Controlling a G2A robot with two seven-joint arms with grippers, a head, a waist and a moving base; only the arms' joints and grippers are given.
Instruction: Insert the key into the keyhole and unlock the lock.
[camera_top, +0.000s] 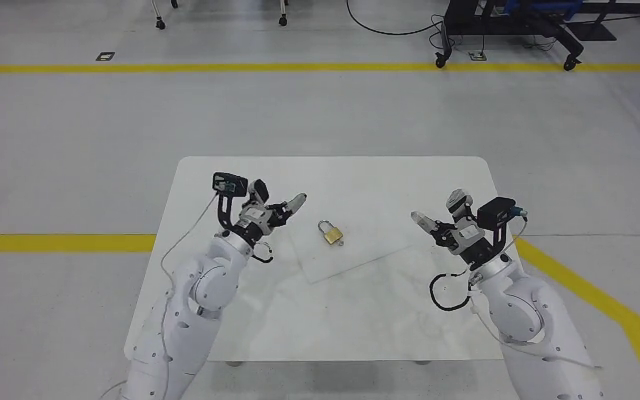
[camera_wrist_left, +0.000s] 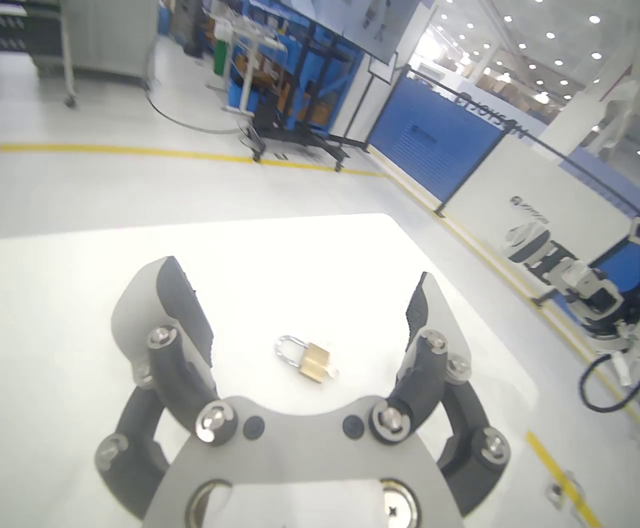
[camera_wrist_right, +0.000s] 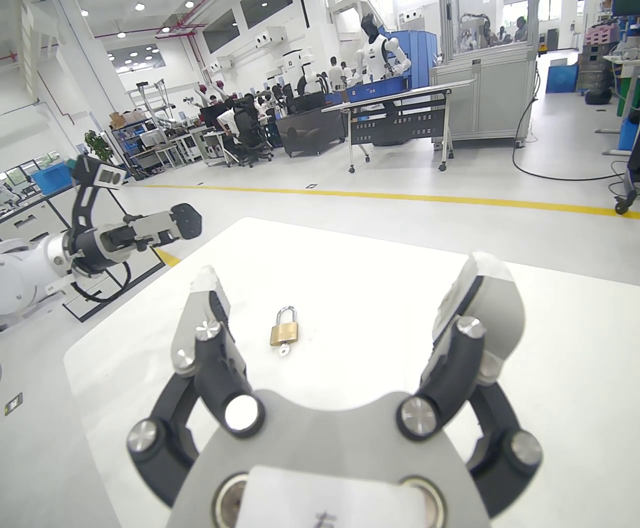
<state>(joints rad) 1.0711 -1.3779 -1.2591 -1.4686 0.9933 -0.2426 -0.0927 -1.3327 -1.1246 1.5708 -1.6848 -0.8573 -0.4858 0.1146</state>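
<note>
Two grippers hang over the table (camera_top: 400, 180), one on each side of the lock (camera_top: 331, 233), and neither holds anything. The left gripper (camera_top: 280, 197) is spread wide, its pads (camera_wrist_left: 187, 305) well apart, and its wrist view shows the lock on the tabletop beyond them. The right gripper (camera_top: 438, 208) is just as wide and empty, and sits farther from the lock than the left one.

The lock lies flat near the middle of the table, a brass body with its shackle (camera_wrist_right: 285, 314) looking closed. The key (camera_wrist_right: 284, 349) is a small silver piece touching the bottom of the body, opposite the shackle. It seems to sit in the keyhole already, though it is too small to tell how deep.

Judged from that, the inserting looks done or nearly so, and the step in hand is the approach before the turn. The next move calls for one gripper to pin the brass body so it cannot slide or spin on the smooth top, and the other to close on the key's little head and twist. That head is tiny and lies low against the table, so the pinch must be fine; a loose grip would likely shove the lock away rather than turn the key
</note>
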